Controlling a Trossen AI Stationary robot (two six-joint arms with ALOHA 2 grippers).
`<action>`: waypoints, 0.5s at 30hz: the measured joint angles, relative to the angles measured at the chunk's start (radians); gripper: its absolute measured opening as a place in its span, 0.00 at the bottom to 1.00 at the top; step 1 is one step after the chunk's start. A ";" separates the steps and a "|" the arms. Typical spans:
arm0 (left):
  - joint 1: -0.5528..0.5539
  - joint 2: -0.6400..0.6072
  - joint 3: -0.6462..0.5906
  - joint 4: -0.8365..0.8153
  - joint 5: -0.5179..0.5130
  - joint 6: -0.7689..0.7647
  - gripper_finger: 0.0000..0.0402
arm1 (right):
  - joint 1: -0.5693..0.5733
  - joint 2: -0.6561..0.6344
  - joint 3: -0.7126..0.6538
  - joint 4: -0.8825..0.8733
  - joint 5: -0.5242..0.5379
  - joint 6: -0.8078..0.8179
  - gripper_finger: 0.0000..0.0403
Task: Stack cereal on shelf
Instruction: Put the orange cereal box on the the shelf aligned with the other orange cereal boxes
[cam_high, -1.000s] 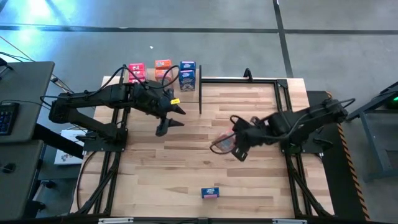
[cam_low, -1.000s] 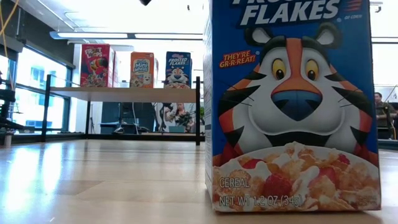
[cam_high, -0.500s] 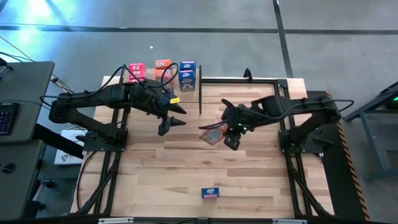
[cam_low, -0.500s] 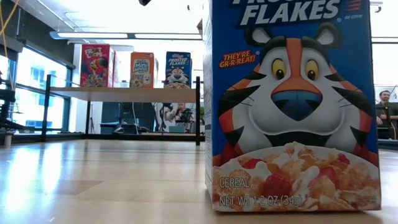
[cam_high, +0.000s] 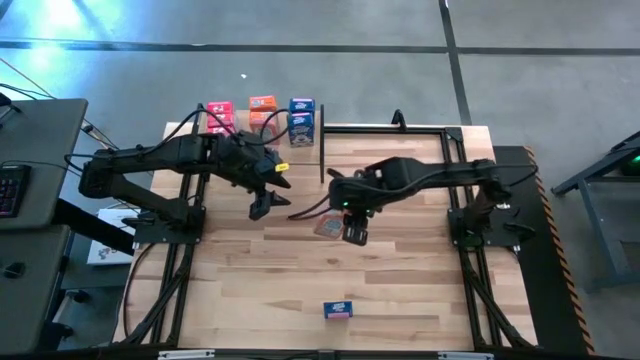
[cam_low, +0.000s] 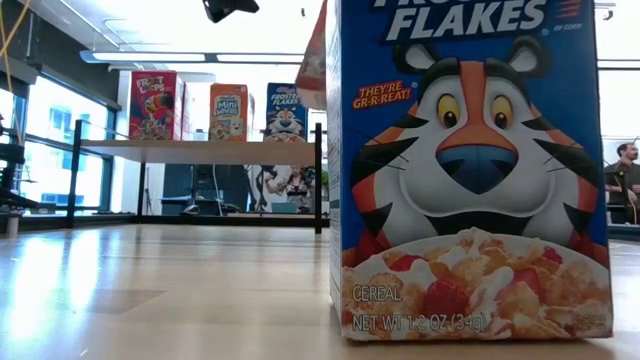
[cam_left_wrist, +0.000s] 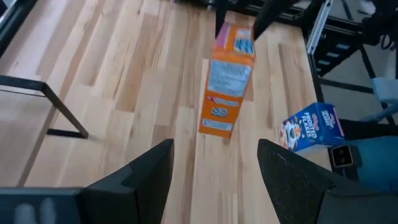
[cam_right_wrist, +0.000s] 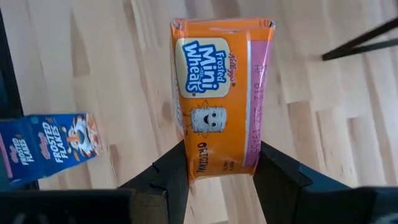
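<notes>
Two grippers are seen above the plank tabletop (cam_high: 300, 270). An orange Mini-Wheats box (cam_right_wrist: 217, 93) is clamped between the fingers (cam_right_wrist: 171, 171) of the right gripper (cam_high: 352, 228) and is held in the air over the middle of the table, clear of the wood. The left gripper (cam_high: 270, 197) is held beside the shelf (cam_low: 200, 150), its jaws spread with nothing between them. Three rows of boxes are stood upright on the shelf board: a pink-red one (cam_low: 152, 104), an orange one (cam_low: 229, 111) and a blue one (cam_low: 286, 110). A blue Frosted Flakes box (cam_high: 338, 309) is stood alone near the table's front edge, well apart from both arms.
</notes>
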 joint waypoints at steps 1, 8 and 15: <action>0.000 0.000 0.000 -0.002 0.000 0.000 0.56 | 0.000 0.012 0.006 -0.001 -0.007 -0.012 0.35; -0.001 0.049 0.001 -0.037 0.000 0.000 0.56 | 0.000 0.060 0.018 0.007 -0.032 -0.091 0.35; -0.037 0.139 0.001 -0.028 0.000 0.082 0.56 | 0.000 0.067 0.017 0.028 -0.028 -0.095 0.35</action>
